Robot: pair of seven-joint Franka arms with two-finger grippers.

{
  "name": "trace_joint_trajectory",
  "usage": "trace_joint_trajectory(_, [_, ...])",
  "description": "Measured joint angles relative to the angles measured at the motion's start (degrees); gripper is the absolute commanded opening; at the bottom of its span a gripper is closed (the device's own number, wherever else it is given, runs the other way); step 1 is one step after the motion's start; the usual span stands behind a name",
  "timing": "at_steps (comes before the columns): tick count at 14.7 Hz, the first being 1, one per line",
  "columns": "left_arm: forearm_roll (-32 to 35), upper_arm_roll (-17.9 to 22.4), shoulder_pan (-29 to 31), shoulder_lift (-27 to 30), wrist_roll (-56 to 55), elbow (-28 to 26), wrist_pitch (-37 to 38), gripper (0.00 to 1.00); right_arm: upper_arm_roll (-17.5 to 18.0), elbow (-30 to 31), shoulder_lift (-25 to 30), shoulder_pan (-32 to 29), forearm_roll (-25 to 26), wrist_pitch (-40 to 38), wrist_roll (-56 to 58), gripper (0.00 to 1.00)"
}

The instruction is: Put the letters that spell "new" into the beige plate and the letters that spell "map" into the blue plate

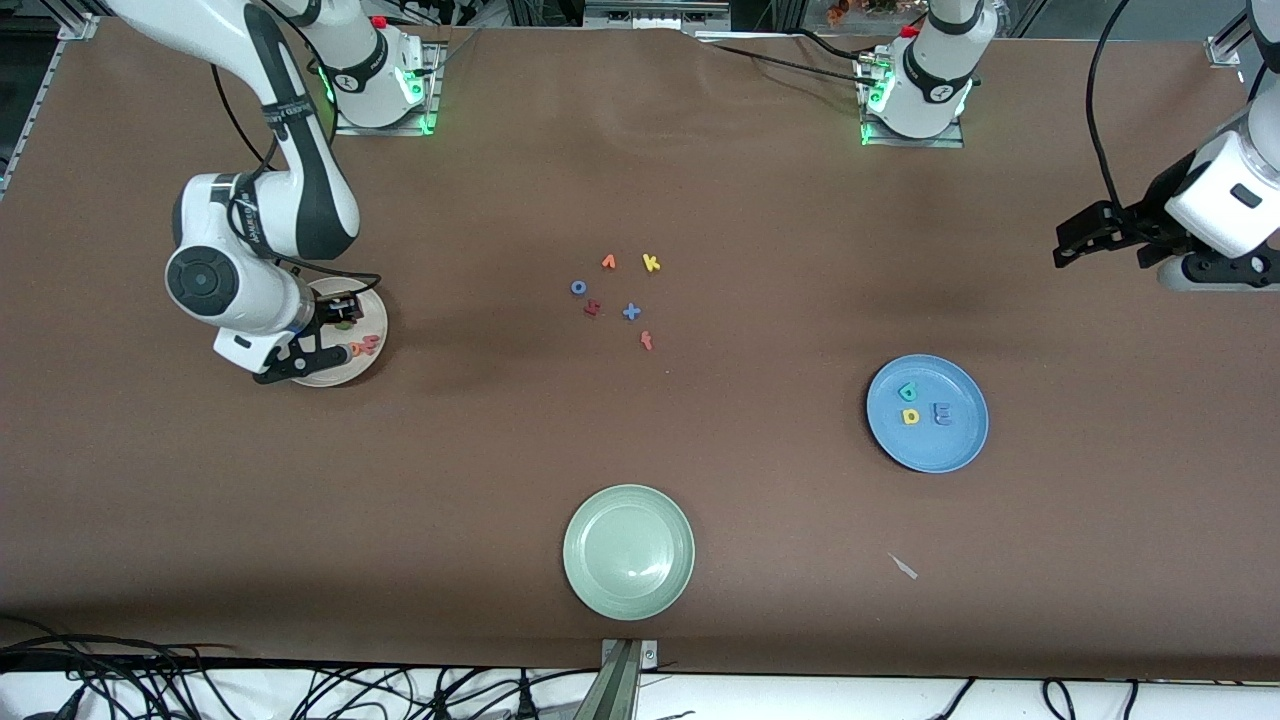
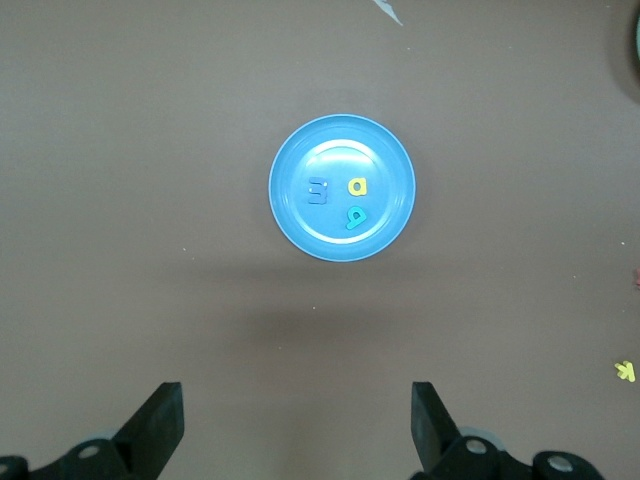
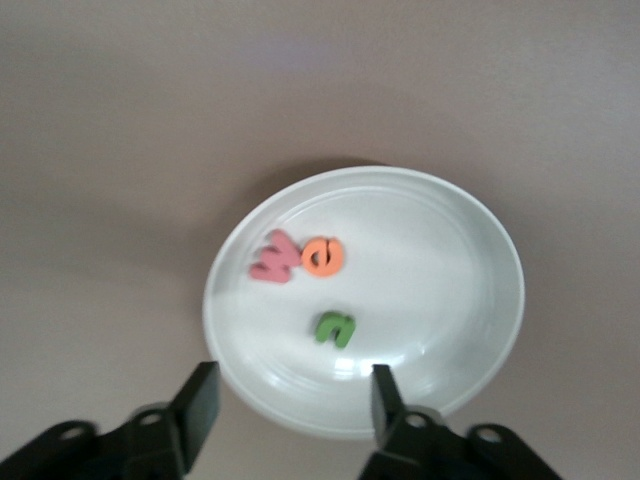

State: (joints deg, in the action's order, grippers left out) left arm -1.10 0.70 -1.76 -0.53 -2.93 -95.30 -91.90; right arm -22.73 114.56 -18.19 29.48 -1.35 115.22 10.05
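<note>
The beige plate (image 3: 470, 300) holds the pink "w" (image 3: 274, 258), the orange "e" (image 3: 323, 256) and the green "n" (image 3: 334, 328). My right gripper (image 3: 295, 400) hangs open just above the plate's rim (image 1: 375, 345), with nothing between its fingers. The blue plate (image 1: 940, 450) lies toward the left arm's end of the table. In it are the teal "a" (image 1: 908, 391), the yellow "p" (image 1: 910, 416) and the blue "m" (image 1: 941, 412). My left gripper (image 1: 1075, 245) waits high over bare table, open and empty, with the blue plate (image 2: 340, 135) in its wrist view.
A pale green plate (image 1: 628, 550) sits near the front edge. Loose letters lie mid-table: yellow "k" (image 1: 651, 262), orange "v" (image 1: 608, 262), blue "o" (image 1: 578, 287), dark red letter (image 1: 592, 309), blue "x" (image 1: 631, 312), another red letter (image 1: 647, 341). A pale scrap (image 1: 904, 567) lies nearer the front camera than the blue plate.
</note>
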Motion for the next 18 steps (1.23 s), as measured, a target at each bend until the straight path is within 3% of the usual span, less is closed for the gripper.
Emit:
trace_joint_trajectory(3, [0.0, 0.02, -0.1, -0.53, 0.0, 0.52, 0.12, 1.0, 0.15, -9.57, 0.06, 1.07, -0.09, -12.39, -1.73, 1.0])
trace_joint_trajectory(7, [0.0, 0.04, -0.01, -0.61, 0.0, 0.74, 0.37, 1.0, 0.16, -17.27, 0.04, 1.33, -0.09, -23.56, -2.15, 1.0])
trace_joint_trajectory(12, [0.01, 0.21, 0.27, -0.63, 0.0, 1.69, 0.61, 1.0, 1.46, -25.27, 0.14, 0.3, -0.87, -30.84, -2.11, 1.0])
trace_joint_trajectory(13, [0.01, 0.15, 0.19, -0.63, 0.0, 2.16, 0.7, 1.0, 4.72, -26.15, 0.44, -2.4, -0.86, -30.95, -2.11, 1.0])
trace_joint_trajectory(16, [0.01, -0.09, -0.2, -0.63, 0.0, 3.27, 0.92, 1.0, 19.0, -27.07, 2.89, -16.21, 1.36, -30.96, -2.12, 1.0])
trace_joint_trajectory(18, [0.01, -0.06, -0.1, -0.63, 0.0, 3.4, 1.08, 1.0, 23.11, -27.12, 5.43, -21.01, 3.08, -31.04, -2.11, 1.0])
